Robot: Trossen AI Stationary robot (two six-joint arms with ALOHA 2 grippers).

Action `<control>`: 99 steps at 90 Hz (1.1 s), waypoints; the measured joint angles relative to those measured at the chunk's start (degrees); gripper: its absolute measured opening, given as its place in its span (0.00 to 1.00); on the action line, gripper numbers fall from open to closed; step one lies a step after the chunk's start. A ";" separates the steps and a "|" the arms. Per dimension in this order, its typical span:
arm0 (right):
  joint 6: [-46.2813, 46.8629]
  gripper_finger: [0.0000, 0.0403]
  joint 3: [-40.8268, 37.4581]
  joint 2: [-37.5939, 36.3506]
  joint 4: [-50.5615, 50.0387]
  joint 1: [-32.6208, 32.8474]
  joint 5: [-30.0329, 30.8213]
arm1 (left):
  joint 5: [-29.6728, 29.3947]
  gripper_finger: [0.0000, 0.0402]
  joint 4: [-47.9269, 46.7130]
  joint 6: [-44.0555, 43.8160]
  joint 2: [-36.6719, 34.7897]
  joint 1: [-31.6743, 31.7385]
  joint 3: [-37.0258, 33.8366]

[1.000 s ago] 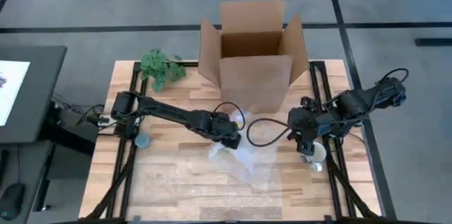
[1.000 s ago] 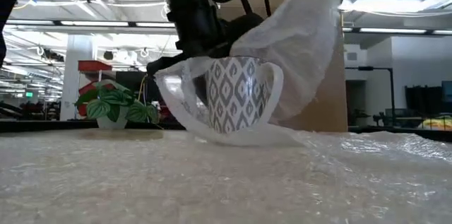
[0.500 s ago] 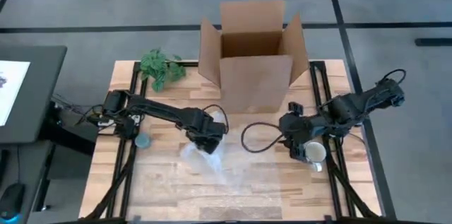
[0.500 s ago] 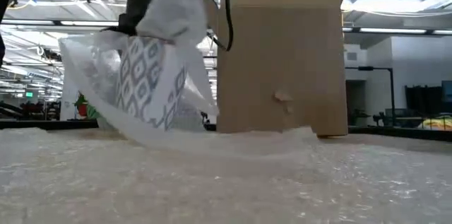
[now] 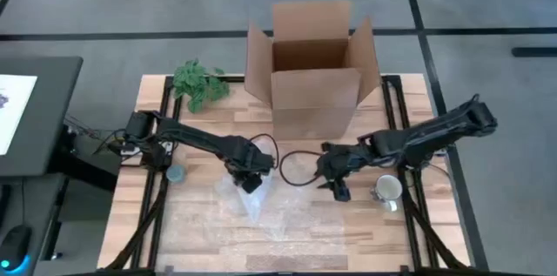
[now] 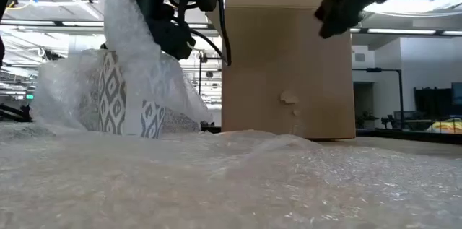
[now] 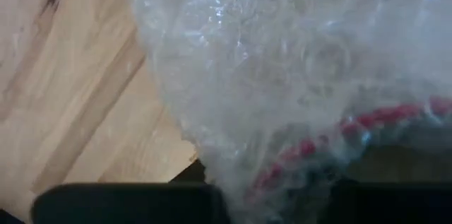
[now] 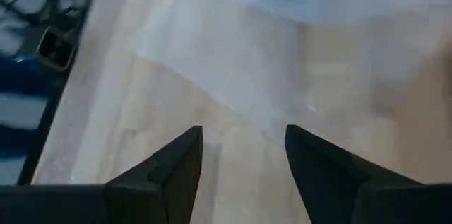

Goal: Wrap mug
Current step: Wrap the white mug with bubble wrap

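A mug (image 6: 115,106) with a grey diamond pattern stands left of the table's middle, on and inside a sheet of bubble wrap (image 5: 261,211). The high view hides it under the wrap and my left gripper (image 5: 247,178). That gripper is just above the mug, shut on the wrap (image 6: 137,48), which rises over the mug. In the left wrist view a red curved line shows through the wrap (image 7: 282,75). My right gripper (image 5: 338,191) hangs open right of the wrap, over its edge (image 8: 233,97), touching nothing. My left gripper holds the bubble wrap from above, with bunched wrap (image 7: 282,174) filling the gap between its two fingers. One layer or several, I cannot tell. The wrap rises past the gripper and drapes down over the mug's side, and its lower part lies on the table.
An open cardboard box (image 5: 313,67) stands at the table's far middle. A small green plant (image 5: 198,83) is at the far left and a blue round thing (image 5: 176,173) at the left edge. A white mug (image 5: 388,189) sits at the right edge.
My left gripper has carried the wrap and the patterned mug toward the table's left edge. The mug tipped and rose on the way and now stands upright on the table. My right gripper has left the white mug and moved toward the table's middle.
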 joint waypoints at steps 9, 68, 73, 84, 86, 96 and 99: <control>-6.80 0.47 -0.49 5.78 7.27 -0.01 -1.90 | -0.09 0.09 0.00 0.74 0.04 0.02 -0.02; -20.35 0.36 5.03 30.87 20.13 -0.10 -6.70 | 1.84 0.06 0.42 2.35 0.15 0.11 -0.17; -18.71 0.30 5.35 30.87 19.84 -0.12 -6.63 | 1.86 0.06 0.42 2.39 0.15 0.09 -0.15; -16.51 0.14 6.15 29.95 18.72 -0.40 -6.60 | 1.90 0.06 0.52 2.52 0.15 0.09 -0.17; -16.42 0.11 6.30 29.51 18.33 -0.35 -6.62 | 1.90 0.06 0.54 2.52 0.15 0.09 -0.17; -16.83 0.02 7.12 26.75 17.05 -0.32 -6.60 | 1.92 0.06 0.60 2.69 0.17 0.09 -0.17; -16.74 0.02 7.14 25.99 16.60 -0.32 -6.61 | 1.92 0.06 0.61 2.71 0.17 0.09 -0.17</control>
